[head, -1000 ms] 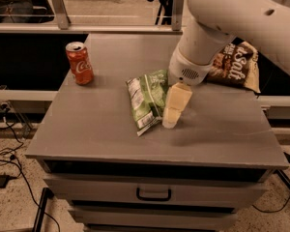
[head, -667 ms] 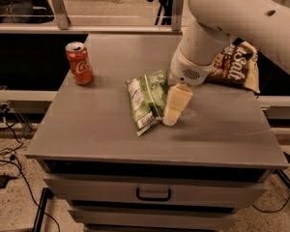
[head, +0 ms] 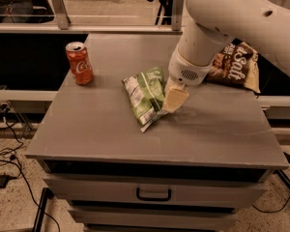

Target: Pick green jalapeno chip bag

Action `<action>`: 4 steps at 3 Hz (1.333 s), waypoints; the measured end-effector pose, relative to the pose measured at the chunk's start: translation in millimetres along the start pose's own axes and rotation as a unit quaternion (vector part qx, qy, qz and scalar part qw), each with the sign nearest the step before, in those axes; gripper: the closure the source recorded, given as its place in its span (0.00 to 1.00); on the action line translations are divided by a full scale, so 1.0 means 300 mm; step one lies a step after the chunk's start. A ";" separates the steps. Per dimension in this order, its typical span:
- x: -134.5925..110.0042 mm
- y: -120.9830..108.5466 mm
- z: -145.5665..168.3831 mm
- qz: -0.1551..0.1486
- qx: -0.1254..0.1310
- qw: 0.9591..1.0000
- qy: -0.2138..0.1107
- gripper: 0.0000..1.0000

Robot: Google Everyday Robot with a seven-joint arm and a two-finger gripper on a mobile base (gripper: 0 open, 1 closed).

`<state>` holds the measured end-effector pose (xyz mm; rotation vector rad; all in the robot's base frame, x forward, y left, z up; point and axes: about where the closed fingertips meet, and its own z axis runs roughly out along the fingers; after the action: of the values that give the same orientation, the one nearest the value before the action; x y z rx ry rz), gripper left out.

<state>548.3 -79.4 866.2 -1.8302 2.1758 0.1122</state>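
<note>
The green jalapeno chip bag (head: 145, 94) lies flat near the middle of the grey cabinet top (head: 111, 129), its white printed panel facing left. It is crinkled green foil. My gripper (head: 174, 99) hangs from the white arm (head: 217, 18) and is down at the bag's right edge, touching or just over it. The gripper's cream tip covers the bag's right border.
A red soda can (head: 79, 63) stands upright at the back left of the top. A brown-and-yellow "Salt" chip bag (head: 234, 66) lies at the back right, partly behind the arm. A drawer with a handle (head: 153, 195) is below the front edge. Cables (head: 5, 153) lie on the floor at left.
My gripper has shifted a little to the left, onto the right edge of the green bag. The green bag has shifted and turned slightly; the can and the brown bag have not visibly moved.
</note>
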 end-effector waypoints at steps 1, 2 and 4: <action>-0.002 0.001 0.002 -0.001 0.000 1.000 0.000 0.87; -0.010 -0.002 -0.041 0.002 -0.010 1.000 -0.020 1.00; -0.032 -0.005 -0.270 -0.004 0.028 0.998 -0.059 1.00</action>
<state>537.1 -90.5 946.3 -1.7547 2.0703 0.1527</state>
